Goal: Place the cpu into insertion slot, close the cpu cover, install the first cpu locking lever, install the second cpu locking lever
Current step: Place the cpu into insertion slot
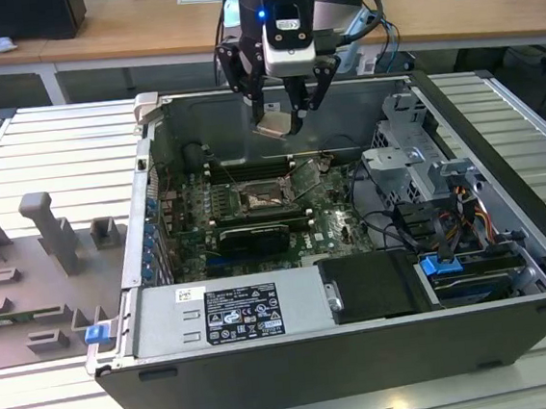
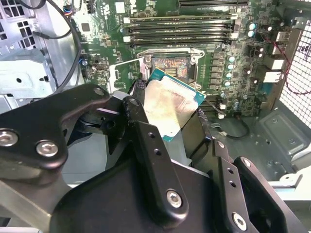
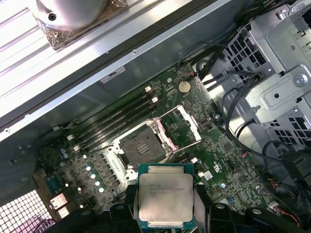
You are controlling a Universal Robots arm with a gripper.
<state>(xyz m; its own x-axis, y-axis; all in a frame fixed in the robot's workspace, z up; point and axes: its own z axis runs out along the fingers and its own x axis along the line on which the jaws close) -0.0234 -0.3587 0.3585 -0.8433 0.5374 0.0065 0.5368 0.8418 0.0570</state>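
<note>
My gripper [image 1: 279,117] hangs over the open computer case, shut on the cpu [image 1: 275,123], a small square chip with a pale metal face. In both wrist views the cpu [image 2: 170,104] [image 3: 165,196] sits between the black fingers [image 2: 138,116], well above the green board. The insertion slot [image 3: 142,149] [image 2: 171,65] lies bare below it, a dark square socket with a silvery rim [image 1: 258,199]. The cpu cover [image 3: 180,125] stands swung open beside the socket, and I also see the cpu cover [image 2: 124,73] in the second wrist view.
Long memory slots [image 3: 116,114] run beside the socket. A black card [image 1: 254,237] lies across the board in front of it. A power supply [image 1: 230,310], drive cage [image 1: 414,167] and loose cables [image 1: 386,223] crowd the case. A grey fixture [image 1: 51,255] stands at the exterior view's left.
</note>
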